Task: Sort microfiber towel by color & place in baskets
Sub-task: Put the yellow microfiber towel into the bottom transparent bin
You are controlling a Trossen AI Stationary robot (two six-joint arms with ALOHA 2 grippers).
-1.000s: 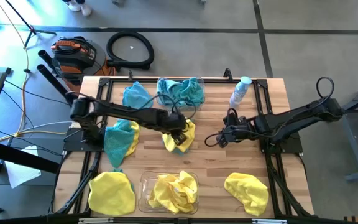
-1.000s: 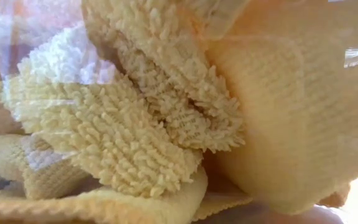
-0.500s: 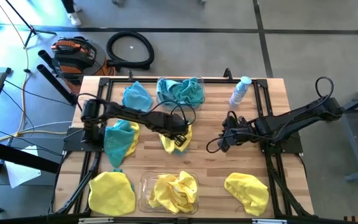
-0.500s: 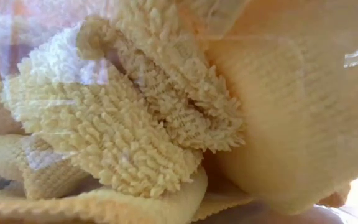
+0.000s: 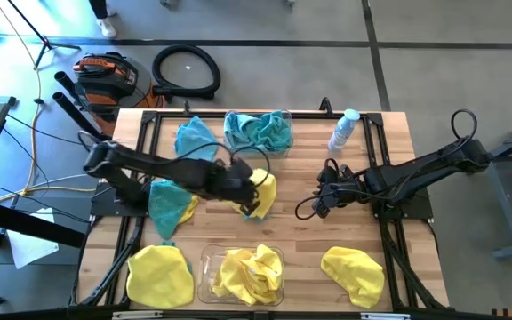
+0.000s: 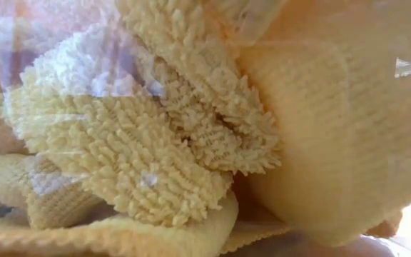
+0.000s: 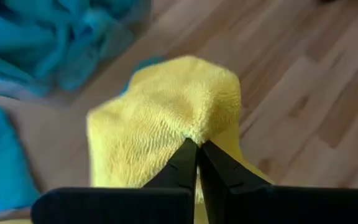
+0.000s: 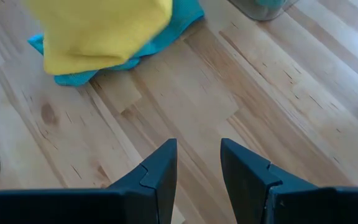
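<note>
Two baskets (image 5: 241, 274), yours to count; yellow towels fill the low view, left pincer (image 7: 197, 148) clamps yellow towel (image 7: 166, 124), right pincer (image 8: 197, 155) gapes empty.

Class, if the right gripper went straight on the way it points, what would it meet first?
Probably the bare table top; the right gripper is open and empty. Depth is uncertain.

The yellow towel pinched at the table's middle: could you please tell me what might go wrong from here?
1. The left tool pinches only a small fold of the yellow towel, so it may slip out when lifted.
2. A teal towel lies under it and could drag along into the wrong basket.
3. The yellow basket already looks full, so another towel may spill over.
</note>
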